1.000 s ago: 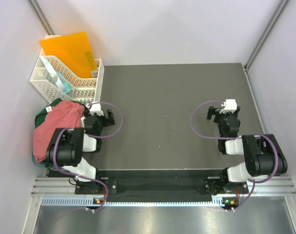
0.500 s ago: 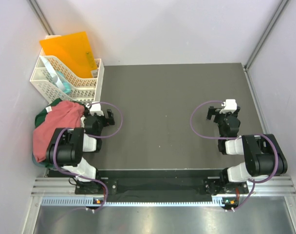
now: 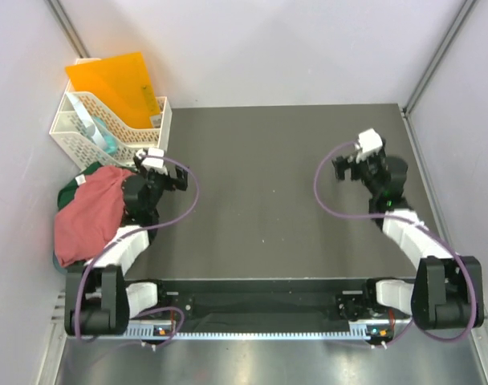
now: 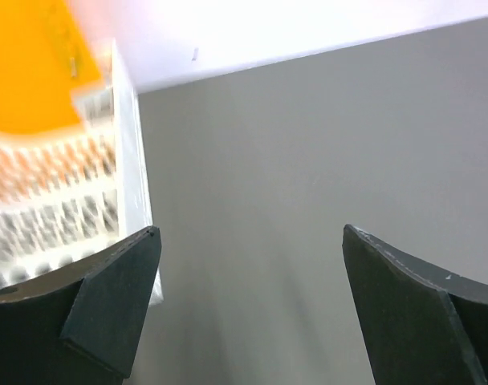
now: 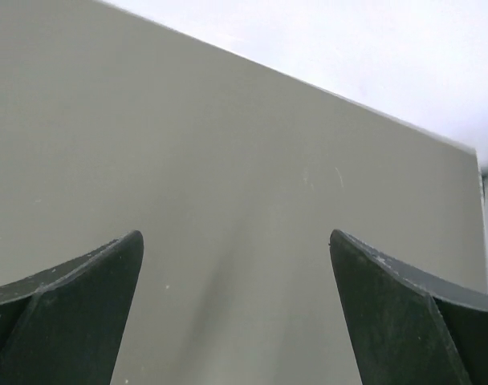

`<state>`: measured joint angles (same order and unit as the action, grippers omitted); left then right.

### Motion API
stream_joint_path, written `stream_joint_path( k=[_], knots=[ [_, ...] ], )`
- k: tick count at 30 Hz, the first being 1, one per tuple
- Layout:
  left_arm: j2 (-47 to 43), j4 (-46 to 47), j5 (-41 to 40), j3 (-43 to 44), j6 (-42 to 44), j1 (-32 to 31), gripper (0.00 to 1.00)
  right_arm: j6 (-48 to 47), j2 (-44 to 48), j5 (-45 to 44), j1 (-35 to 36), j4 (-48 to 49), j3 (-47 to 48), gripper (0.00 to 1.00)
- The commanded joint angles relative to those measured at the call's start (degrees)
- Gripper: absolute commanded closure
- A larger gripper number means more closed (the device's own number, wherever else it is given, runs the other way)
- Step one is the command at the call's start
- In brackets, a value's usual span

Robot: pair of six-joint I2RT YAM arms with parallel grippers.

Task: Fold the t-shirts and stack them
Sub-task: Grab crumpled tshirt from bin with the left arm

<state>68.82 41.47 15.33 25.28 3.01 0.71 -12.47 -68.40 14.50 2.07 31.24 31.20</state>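
Note:
The t-shirts lie crumpled in a heap at the table's left edge. The salmon-pink one is on top, and the dark green one peeks out beneath it at the far side. My left gripper hovers just right of the heap, near the basket's front corner. It is open, with only bare table between its fingers. My right gripper is over the right half of the table, far from the shirts. It is also open and holds nothing. Neither wrist view shows any shirt.
A white plastic basket stands at the back left, also at the left of the left wrist view. An orange folder leans inside it. The dark table mat ends at pale walls at the back and on both sides.
Both arms have unfolded from their tucked pose. The left gripper has shifted up towards the basket, and the right gripper has moved farther back. Both jaws stay wide.

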Motion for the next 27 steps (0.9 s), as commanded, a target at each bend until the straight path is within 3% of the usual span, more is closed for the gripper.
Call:
stream_joint_path(
  k=[1,3,4,5,7,8,12,15,19,27],
  knots=[
    [-9.7,-30.8,10.5,12.8,13.3,0.2,0.01,-14.3,-0.5,12.0,-0.7,-37.2,22.5,0.0],
    [-10.5,-45.5,9.9,19.2,20.3,0.1,0.01,-14.5,-1.8,8.5,-0.7,-47.3,27.8,0.01],
    [-9.9,-50.9,9.3,25.2,29.2,0.1,0.01,-14.5,-2.8,4.3,-0.7,-50.1,32.6,0.0],
    [-9.5,-62.5,7.6,27.9,34.6,0.0,0.01,-15.5,-3.4,2.0,0.1,-56.1,35.2,0.0],
    [-8.6,-68.0,1.4,32.9,37.4,0.0,0.01,-22.1,-6.9,-3.4,2.3,-64.8,43.8,0.0],
    [-8.4,-70.5,-6.1,33.9,37.5,0.1,0.01,-23.6,-8.4,-5.2,3.7,-72.0,46.2,0.0],
    [-8.4,-75.8,-20.7,34.6,42.8,0.1,0.01,-23.4,-12.3,-9.4,3.9,-80.1,53.4,0.0],
    [-8.9,-78.2,-27.3,32.1,43.3,0.4,0.01,-26.2,-16.0,-10.8,4.7,-84.8,57.9,0.0],
    [-12.7,-76.4,-32.5,25.4,42.8,1.4,0.01,-25.8,-20.1,-10.5,4.7,-87.1,63.4,0.0],
    [-20.2,-68.4,-40.2,14.7,42.5,6.1,0.06,-29.5,-24.0,-10.8,5.7,-87.9,64.3,0.0]
  ],
)
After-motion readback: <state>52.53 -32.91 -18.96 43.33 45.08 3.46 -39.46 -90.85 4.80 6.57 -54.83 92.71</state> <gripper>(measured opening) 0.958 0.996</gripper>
